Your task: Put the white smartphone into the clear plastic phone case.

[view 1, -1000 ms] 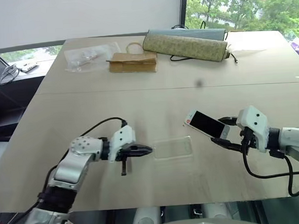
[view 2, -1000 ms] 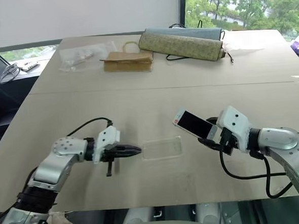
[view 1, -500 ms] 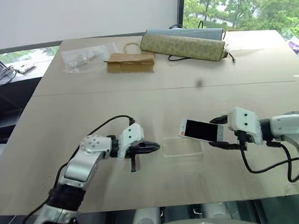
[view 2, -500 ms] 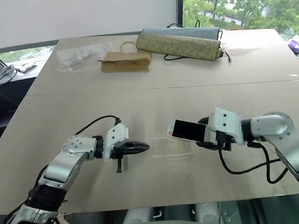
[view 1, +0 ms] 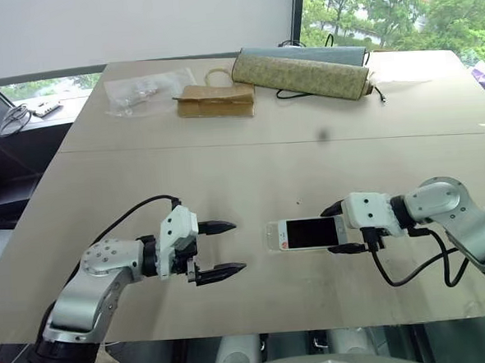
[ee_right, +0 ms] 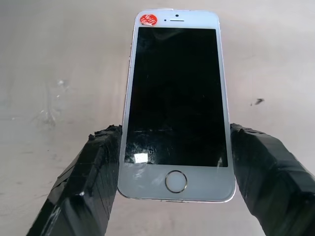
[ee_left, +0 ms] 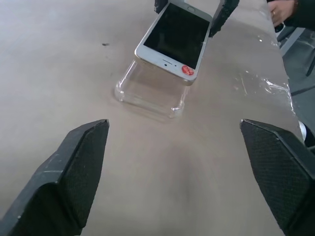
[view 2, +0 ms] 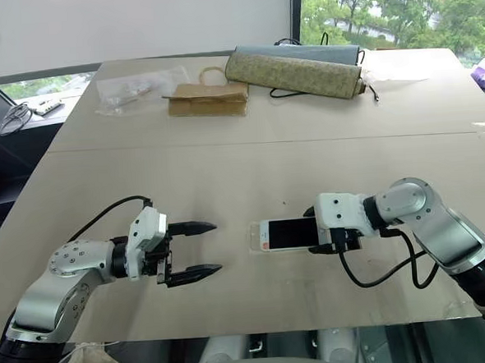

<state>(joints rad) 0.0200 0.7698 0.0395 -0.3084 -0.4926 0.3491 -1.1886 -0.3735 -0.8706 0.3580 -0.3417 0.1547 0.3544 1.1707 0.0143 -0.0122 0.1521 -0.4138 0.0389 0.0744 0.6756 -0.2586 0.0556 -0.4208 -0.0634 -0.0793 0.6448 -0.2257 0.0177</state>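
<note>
The white smartphone point(view 1: 307, 233) lies screen up, level, its long sides pinched by my right gripper point(view 1: 334, 228), which is shut on it. Its red-marked end point(ee_left: 187, 70) rests over the clear plastic phone case point(ee_left: 147, 93), which lies on the table under the phone and is mostly covered by it. In the right wrist view the phone point(ee_right: 174, 98) sits between the two black fingers point(ee_right: 93, 182), home button nearest the wrist. My left gripper point(view 1: 237, 246) is open and holds nothing, a short way to the left of the case and pointing at it.
At the table's far side lie a crinkled clear plastic bag point(view 1: 142, 90), a brown paper bag point(view 1: 215, 101) and a rolled mat point(view 1: 302, 72). The front table edge point(view 1: 260, 328) runs close below both grippers. A person's hand point(ee_left: 283, 10) shows beyond the table.
My left gripper has opened wide and risen a little. My right gripper has brought the phone down and leftward, from tilted to flat over the case.
</note>
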